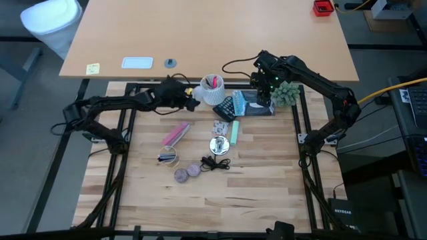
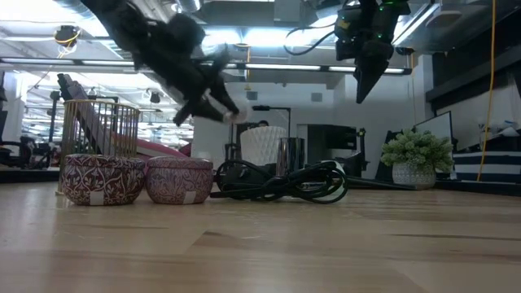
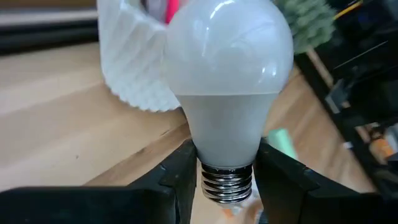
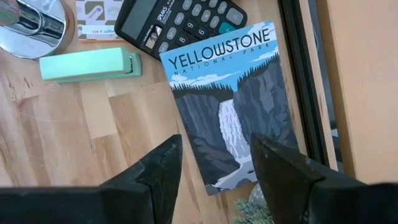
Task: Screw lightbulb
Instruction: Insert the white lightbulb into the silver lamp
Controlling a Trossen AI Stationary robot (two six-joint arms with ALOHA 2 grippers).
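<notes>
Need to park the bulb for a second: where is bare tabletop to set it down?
Bare wood runs along the near edge, below the purple discs and black cable, and right of the green stapler. It is crowded around the pen cup, calculator and Yellowstone card.

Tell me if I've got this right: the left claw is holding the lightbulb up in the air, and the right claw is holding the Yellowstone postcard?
Not quite. The left claw does hold the lightbulb by its neck, up off the table. But the right claw holds nothing: the right wrist view shows its fingers open and empty, hanging above the Yellowstone postcard, which lies flat on the table.
</notes>
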